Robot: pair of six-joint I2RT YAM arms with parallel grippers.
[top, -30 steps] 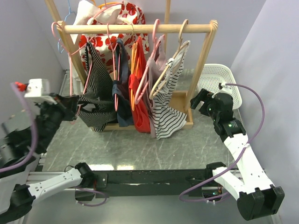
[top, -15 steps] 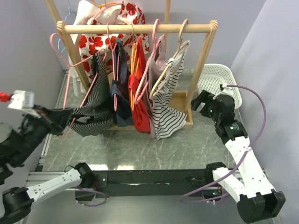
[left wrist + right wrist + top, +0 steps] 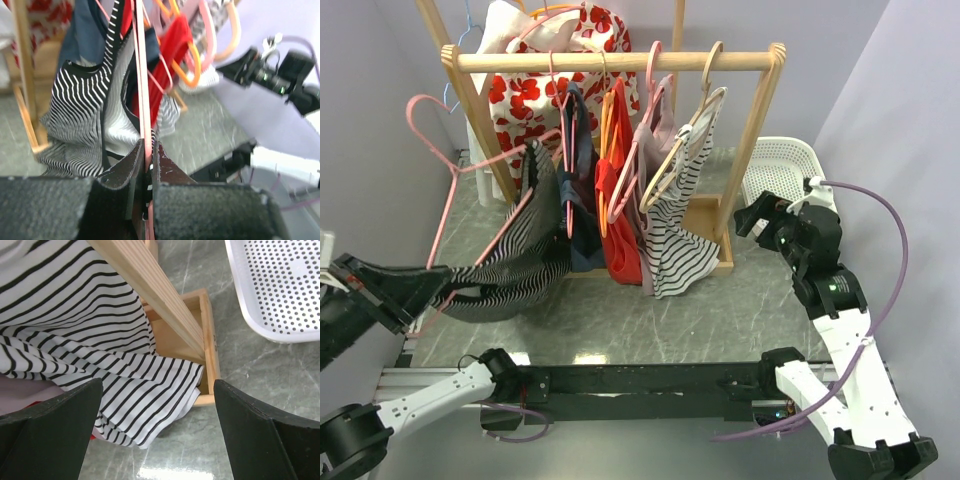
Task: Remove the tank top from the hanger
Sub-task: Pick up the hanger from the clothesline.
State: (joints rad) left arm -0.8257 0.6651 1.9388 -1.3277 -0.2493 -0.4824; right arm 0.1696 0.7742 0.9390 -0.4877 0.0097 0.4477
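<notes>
While the left end effector [image 3: 148, 145] is closed almost completely on the sloping side arm of the pink hanger [image 3: 142, 100], the hanger sits low and to the left, its hook in open air beside the wooden rail [image 3: 620, 62] rather than over it. This looks deliberate: held clear of the crowded rack, the garment has room to slide free without dragging its neighbours. The black-and-white striped tank top [image 3: 525, 250] is not yet off. It is threaded on the tilted hanger and stretches from near the rack's left post down toward the gripping fingers, sagging just above the tabletop [image 3: 650, 310]. From the wrist view a fold of striped cloth lies right against the fingers, but whether it is also pinched cannot be told with confidence. The right end effector [image 3: 758, 215] is spread wide and holds nothing. It hovers by the rack's right post, between the white basket [image 3: 790, 165] and a striped top [image 3: 675, 250] that hangs on the rail, well apart from the task garment. The division of labour appears to be one arm anchoring the hanger and the other free to draw the cloth away. A strap snagging on the hanger's shoulder is the likely hazard.
</notes>
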